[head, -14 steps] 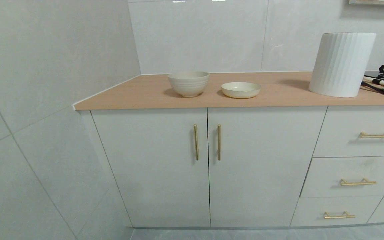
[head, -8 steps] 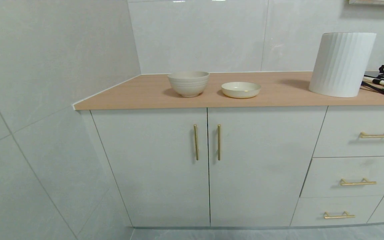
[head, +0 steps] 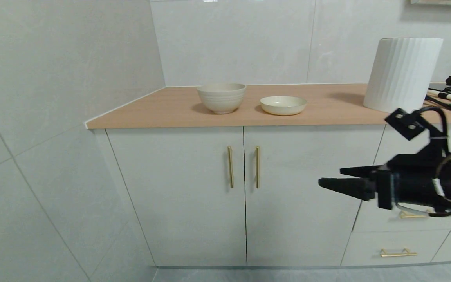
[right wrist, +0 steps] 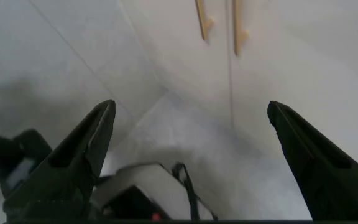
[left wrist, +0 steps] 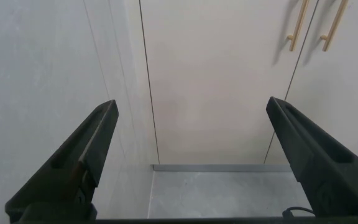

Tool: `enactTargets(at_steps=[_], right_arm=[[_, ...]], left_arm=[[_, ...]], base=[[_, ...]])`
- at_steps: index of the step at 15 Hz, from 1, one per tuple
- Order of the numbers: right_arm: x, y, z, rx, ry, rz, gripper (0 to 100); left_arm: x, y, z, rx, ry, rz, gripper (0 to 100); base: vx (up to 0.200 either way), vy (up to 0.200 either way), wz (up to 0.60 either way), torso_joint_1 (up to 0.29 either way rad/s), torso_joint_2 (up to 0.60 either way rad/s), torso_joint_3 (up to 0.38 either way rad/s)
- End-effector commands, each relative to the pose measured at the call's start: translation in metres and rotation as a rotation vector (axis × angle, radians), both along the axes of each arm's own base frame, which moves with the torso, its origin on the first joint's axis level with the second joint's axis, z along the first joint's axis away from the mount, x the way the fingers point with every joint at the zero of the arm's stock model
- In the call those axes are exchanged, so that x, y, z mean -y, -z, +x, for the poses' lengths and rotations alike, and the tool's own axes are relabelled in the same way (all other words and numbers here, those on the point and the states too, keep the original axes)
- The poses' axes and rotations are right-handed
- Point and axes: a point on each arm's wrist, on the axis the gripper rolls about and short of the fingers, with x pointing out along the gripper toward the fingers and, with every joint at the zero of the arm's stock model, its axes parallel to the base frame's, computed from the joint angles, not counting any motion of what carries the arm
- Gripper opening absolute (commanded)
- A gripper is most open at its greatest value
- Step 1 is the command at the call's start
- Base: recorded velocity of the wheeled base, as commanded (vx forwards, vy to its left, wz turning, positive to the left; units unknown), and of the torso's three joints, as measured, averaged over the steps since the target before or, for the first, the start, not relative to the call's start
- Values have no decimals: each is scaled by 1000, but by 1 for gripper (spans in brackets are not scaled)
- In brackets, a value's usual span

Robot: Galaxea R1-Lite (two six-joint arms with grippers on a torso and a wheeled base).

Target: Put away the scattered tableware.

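Our right hand (head: 330, 177) hangs released below the worktop (head: 151, 113).
The bowl (head: 221, 98) and dish (head: 283, 105) sit up there, well apart to its left.

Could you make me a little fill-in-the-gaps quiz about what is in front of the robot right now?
1. On the wooden countertop, seen from the head view, the bowl stands to the ____ of the shallow dish.
2. The two cabinet doors below them are both ____.
3. The right gripper hangs in front of the cabinet with its fingers ____.
4. The tall white ribbed container stands toward the ____ end of the countertop.

Missing words: left; closed; open; right.
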Motion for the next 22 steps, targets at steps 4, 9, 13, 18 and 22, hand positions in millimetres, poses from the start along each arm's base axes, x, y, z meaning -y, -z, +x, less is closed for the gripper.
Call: enactTargets(at_steps=[4,9,13,18,22], right_arm=[[-78,55,108,-147,-56,-4,100],[-101,86,133,-137,-67,20,100],[-106,90,143,-136,-31,129,100],[-112,95,153,-123,-17,190,100],[-119,111,170,-70,58,209,100]], left_arm=[[0,0,0,0,0,0,100],[0,0,0,0,0,0,100],[0,0,0,0,0,0,100],[0,0,0,0,0,0,100],[0,0,0,0,0,0,100]], base=[[0,0,0,0,0,0],[0,0,0,0,0,0],[0,0,0,0,0,0],[0,0,0,0,0,0],[0,0,0,0,0,0]])
